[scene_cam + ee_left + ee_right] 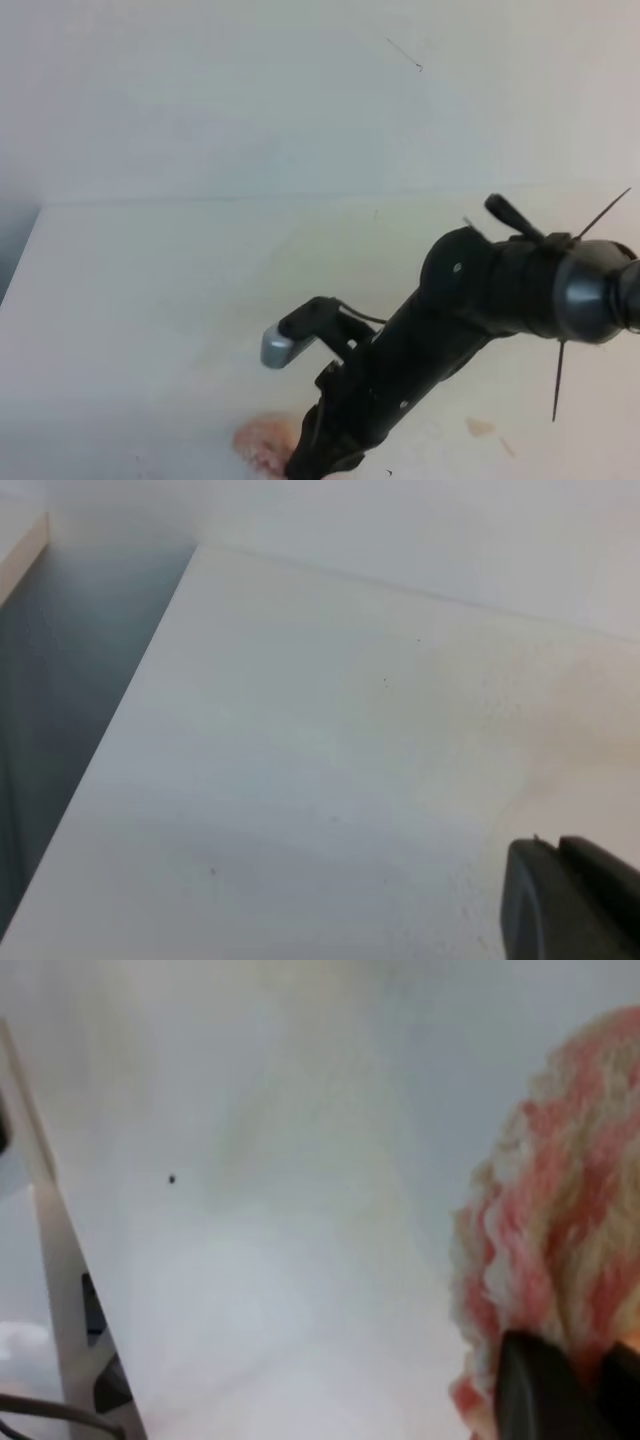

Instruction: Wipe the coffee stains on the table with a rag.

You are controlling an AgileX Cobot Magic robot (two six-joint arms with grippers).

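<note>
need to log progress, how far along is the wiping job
Done: the rag is picked up, pinched in the right gripper and pressed low on the table. In hand: wiping near the front edge. Left: small tan coffee stains remain to the right of the arm, plus a faint tan film across the middle. The left gripper hangs idle.

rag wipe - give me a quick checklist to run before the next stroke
1. The rag is held by the right gripper: ok, the dark fingertips are closed on the pink-and-white cloth.
2. Rag down on the table: ok, it sits at the arm's tip by the near edge in the high view.
3. Coffee stains left to wipe: not ok, a small tan smear shows right of the arm.
4. Stain under the rag: cannot tell, cloth and arm cover it.
5. Left gripper clear of the path: ok, nothing near it; open or shut cannot tell.
</note>
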